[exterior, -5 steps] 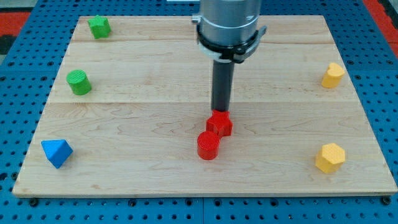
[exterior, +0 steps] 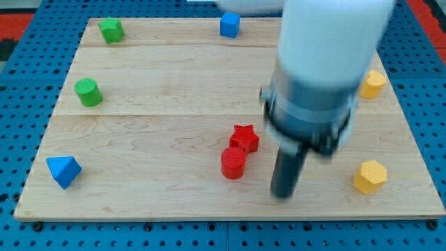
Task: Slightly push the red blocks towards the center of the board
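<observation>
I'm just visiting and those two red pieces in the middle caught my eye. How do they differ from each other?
The red star block has a pointed, star-shaped top, while the red cylinder block has a round top. The star sits nearer the view's top and slightly right; the cylinder sits below it, nearer the view's bottom. The cylinder also lies closer to my tip, which is off to its right. Both are the same red and sit pressed together near the board's middle.

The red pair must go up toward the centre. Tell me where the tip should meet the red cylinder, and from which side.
No gripping, only pushing. Meet the red cylinder on its lower wall, coming from the view's bottom; the red star touches its upper right, so both should move together. My tip sits to its lower right.
</observation>
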`<action>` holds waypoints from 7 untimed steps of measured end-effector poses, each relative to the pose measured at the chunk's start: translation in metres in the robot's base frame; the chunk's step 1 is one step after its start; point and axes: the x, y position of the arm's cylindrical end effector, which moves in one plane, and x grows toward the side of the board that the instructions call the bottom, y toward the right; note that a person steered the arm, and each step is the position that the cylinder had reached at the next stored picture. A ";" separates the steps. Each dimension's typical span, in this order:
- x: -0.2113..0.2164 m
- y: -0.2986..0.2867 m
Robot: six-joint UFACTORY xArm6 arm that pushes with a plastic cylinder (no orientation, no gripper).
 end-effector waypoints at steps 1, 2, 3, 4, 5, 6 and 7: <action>-0.018 -0.051; -0.070 -0.067; -0.064 -0.049; -0.073 0.010; -0.107 0.040; -0.099 0.045; -0.102 0.064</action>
